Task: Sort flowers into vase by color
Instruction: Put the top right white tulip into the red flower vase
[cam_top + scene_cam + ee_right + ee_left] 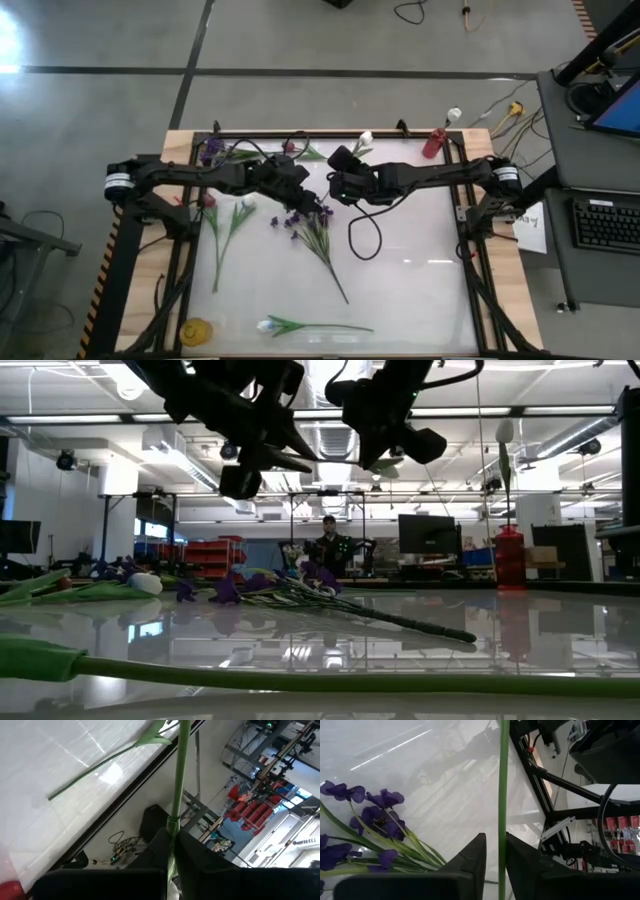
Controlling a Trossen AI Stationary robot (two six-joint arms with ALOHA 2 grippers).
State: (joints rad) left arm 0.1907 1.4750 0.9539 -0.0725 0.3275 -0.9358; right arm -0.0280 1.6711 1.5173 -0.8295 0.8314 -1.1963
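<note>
My right gripper (172,837) is shut on a long green flower stem (179,775) held above the middle of the table. My left gripper (495,855) faces it (318,195). Its two fingers stand narrowly apart on either side of the same stem (503,795), and a sliver of gap shows beside the stem. A white bud (365,138) shows just beyond the right gripper (336,188), toward the far edge. A purple spray (312,228) lies flat on the table below both grippers. A red vase (434,143) at the far right holds an upright white flower (505,432). My right gripper pinches the green stem between its two fingers at a small knot (172,824) in the stem. The fingers (156,845) lie across the stem. The stem runs on straight past them, lifted clear of the table.
A white tulip (236,218) and a pink-red bud (209,201) lie at the left. Another white tulip (300,326) lies along the near edge beside a yellow object (197,329). More purple blooms (213,150) sit at the far left corner. A black cable (362,235) loops under the right arm.
</note>
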